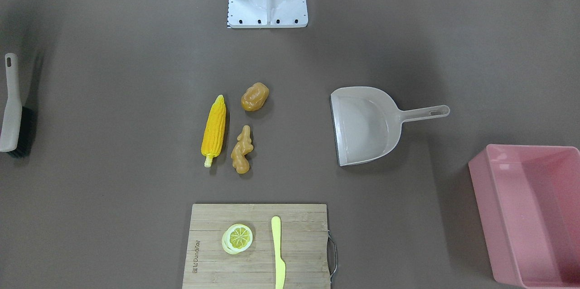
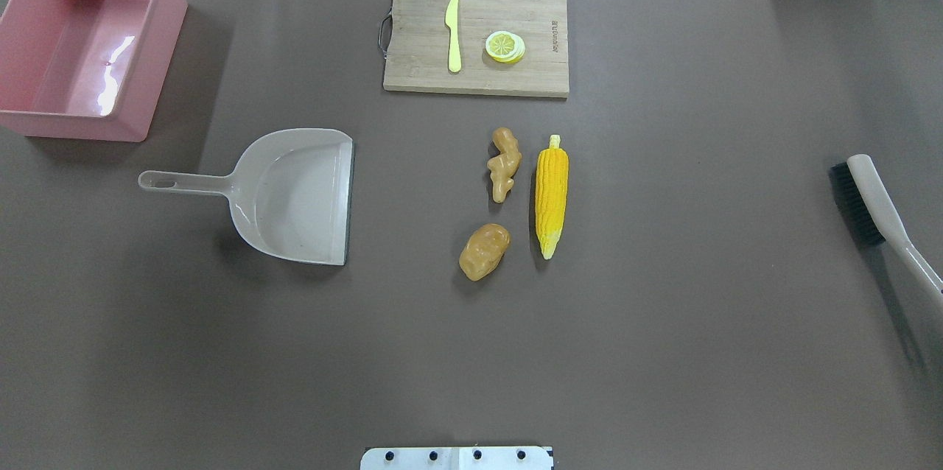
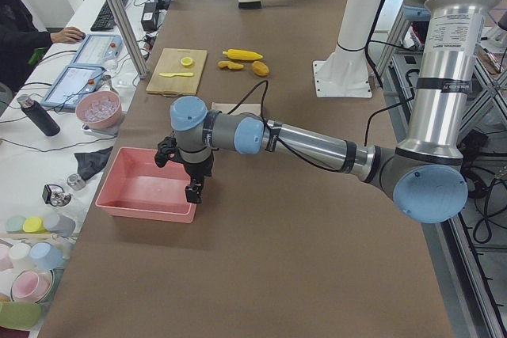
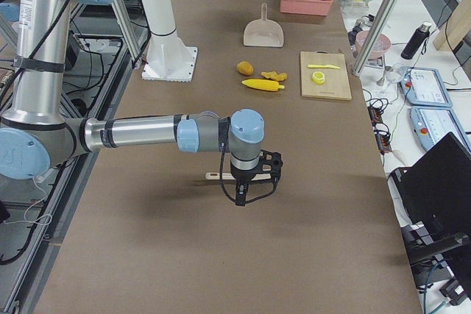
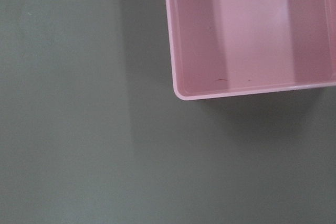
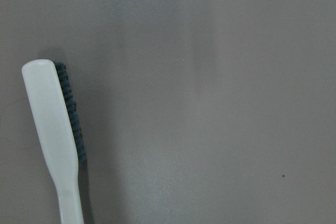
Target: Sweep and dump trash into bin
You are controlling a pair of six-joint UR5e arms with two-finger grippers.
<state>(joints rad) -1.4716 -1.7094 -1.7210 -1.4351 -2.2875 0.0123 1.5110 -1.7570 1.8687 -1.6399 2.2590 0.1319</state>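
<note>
You are looking at a brown desk [image 2: 663, 308] with the trash lying in a loose cluster near its middle. The corn [image 2: 552, 194] is lying lengthwise. The ginger [image 2: 504, 163] is sitting just beside it on the robot's left, and the potato [image 2: 484, 251] is lying near both, closer to the robot's base. None of the three is touching another.

The dustpan [image 2: 295, 197] is resting well left of them, its open mouth facing the trash. The pink bin [image 2: 74, 127] is standing at the far left corner with nothing showing inside. A brush [image 2: 869, 205] is lying at the far right edge. Beyond the trash, a board [image 2: 420, 72] is carrying a lemon [image 2: 505, 46] and a knife [image 2: 453, 32].

Your left pincer [image 3: 192, 193] is hanging above the bin's near wall. Your right pincer [image 4: 243, 195] is hovering above the brush. Only the side views are showing them, and both are spread wide open.
</note>
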